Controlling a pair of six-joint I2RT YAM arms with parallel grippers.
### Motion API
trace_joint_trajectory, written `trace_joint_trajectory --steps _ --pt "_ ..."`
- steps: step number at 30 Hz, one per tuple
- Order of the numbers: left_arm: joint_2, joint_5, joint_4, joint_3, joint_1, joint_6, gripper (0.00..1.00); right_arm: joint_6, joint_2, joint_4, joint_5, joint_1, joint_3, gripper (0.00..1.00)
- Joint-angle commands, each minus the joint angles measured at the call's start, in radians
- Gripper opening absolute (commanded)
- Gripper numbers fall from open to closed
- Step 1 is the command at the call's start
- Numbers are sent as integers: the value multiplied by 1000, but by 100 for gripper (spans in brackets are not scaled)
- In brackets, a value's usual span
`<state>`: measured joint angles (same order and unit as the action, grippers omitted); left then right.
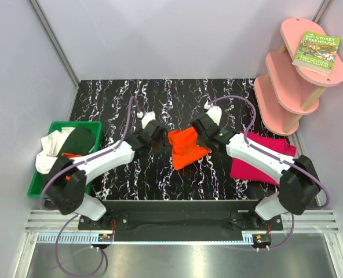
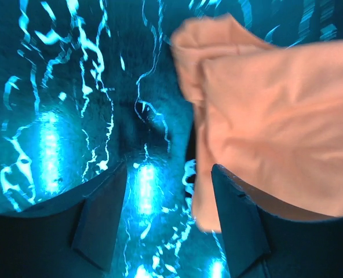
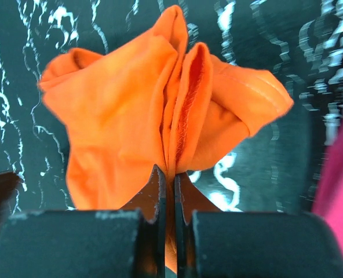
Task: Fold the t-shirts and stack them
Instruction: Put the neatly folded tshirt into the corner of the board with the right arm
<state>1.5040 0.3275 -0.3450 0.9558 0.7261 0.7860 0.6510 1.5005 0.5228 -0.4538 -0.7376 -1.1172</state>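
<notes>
A: When you pull up the top cam, where's the orange tee (image 1: 186, 149)?
B: Mid-table (image 1: 119, 98), bunched up, btwn the L gripper (image 1: 158, 139) & R gripper (image 1: 200, 136). The magenta tee (image 1: 258, 162) lies flat on the rt side, partly under the R arm. The green bin (image 1: 38, 182) at the left edge holds a white tee (image 1: 48, 152) & a dk green tee (image 1: 81, 139).
A: L wrist cam?
B: You'll see its fingers (image 2: 102, 214) spread wide, mostly tabletop btwn them. Orange cloth sits by the finger on the view's rt, not gripped.
A: R wrist cam?
B: Fingers (image 3: 151, 197) pinched tight on a fold of the orange tee, cloth fanning out above them. Magenta shows at the rt edge.
</notes>
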Motion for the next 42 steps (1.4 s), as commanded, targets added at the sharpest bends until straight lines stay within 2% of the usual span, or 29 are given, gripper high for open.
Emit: trace_joint_trajectory --steps 1,6,10,16,19,29,33,42 --pt "-120 47 -28 -22 -2 -1 65 -24 -103 111 -126 4 -56 0" --pt "-198 35 -34 -89 -2 5 63 -31 -186 189 -216 4 -73 0" --pt "-222 9 -31 -137 -2 19 62 -54 -249 316 -351 7 -99 0" --pt "-209 -37 -5 -161 -1 22 59 -65 -330 439 -411 89 -161 0" --pt "-203 -57 3 -164 1 16 58 -70 -355 470 -410 135 -167 0" --pt "-206 -99 21 -181 4 13 57 -25 -358 500 -395 162 -81 0" --pt "-225 -105 24 -199 6 18 57 36 -324 607 -411 181 -87 0" --pt "-234 -125 28 -212 7 18 56 81 -286 691 -388 357 -67 0"
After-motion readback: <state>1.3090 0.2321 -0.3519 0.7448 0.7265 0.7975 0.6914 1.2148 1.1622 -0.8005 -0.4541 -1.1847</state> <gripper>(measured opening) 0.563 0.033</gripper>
